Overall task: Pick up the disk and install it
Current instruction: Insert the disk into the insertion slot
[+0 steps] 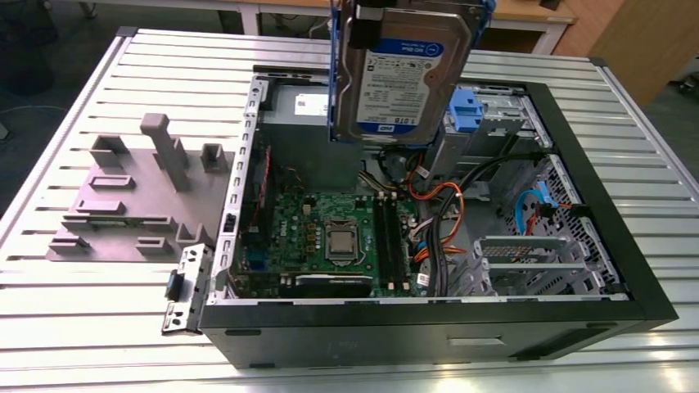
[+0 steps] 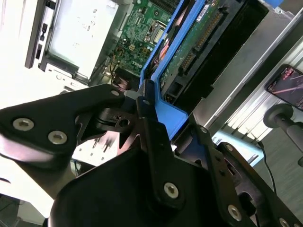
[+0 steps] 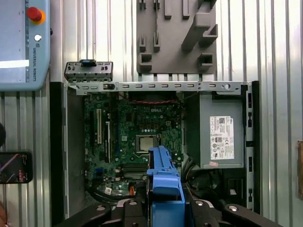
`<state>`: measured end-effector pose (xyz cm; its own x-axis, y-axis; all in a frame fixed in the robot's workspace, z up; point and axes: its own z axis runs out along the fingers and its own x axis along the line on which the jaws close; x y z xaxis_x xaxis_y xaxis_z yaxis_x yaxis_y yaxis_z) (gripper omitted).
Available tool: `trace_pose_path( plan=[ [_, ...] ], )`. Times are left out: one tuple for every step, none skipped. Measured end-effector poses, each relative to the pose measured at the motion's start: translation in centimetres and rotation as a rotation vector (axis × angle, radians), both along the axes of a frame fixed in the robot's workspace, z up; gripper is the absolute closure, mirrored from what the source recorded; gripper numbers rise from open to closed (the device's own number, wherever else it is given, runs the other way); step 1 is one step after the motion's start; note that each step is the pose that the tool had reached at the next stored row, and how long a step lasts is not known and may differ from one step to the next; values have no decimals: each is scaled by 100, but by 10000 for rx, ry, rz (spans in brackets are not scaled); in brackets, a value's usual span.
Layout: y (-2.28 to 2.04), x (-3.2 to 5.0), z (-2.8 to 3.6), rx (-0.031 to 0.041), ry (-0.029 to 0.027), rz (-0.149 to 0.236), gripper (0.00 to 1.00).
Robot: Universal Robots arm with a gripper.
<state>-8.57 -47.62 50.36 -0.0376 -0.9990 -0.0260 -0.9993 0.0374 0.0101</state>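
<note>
The disk (image 1: 399, 82), a silver hard drive with a white-and-blue label in a bright blue carrier, hangs on edge in the air above the back of the open computer case (image 1: 595, 213). In the second wrist view my gripper (image 2: 165, 118) is shut on the carrier's blue end, with black fingers (image 2: 144, 109) pressed on either side and the disk's (image 2: 189, 52) green circuit side showing. The first wrist view looks down past the gripper (image 3: 165, 208) and the blue carrier (image 3: 164, 182) onto the motherboard (image 3: 137, 137).
A blue bracket (image 1: 467, 110) sits on the metal drive bay behind the disk. Cables (image 1: 437, 205) and a metal cage (image 1: 525, 262) lie inside the case. A grey stepped fixture (image 1: 131, 196) stands on the slatted table on the exterior view's left. A power supply (image 3: 220, 137) fills one corner of the case.
</note>
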Motion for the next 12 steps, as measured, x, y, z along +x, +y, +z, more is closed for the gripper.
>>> trace_pose_path(
  plan=[
    [0, 34, 0, 0, 8, -2, 63],
    [0, 69, 0, -1, 15, -2, 63],
    [0, 103, -1, 0, 19, -1, 63],
    [0, 127, -1, 0, 20, 0, 63],
    [-1, 140, -3, 2, 20, 0, 63],
    [-1, 145, -4, 2, 21, -1, 63],
    [-3, 148, -5, 0, 21, -1, 63],
    [-7, 149, -6, -2, 22, -1, 63],
    [-21, 150, -9, -1, 21, -1, 63],
    [-43, 150, -13, 0, 21, -1, 63],
    [-71, 151, -15, -1, 21, -1, 63],
    [-102, 150, -18, -1, 21, -1, 63]
  ],
)
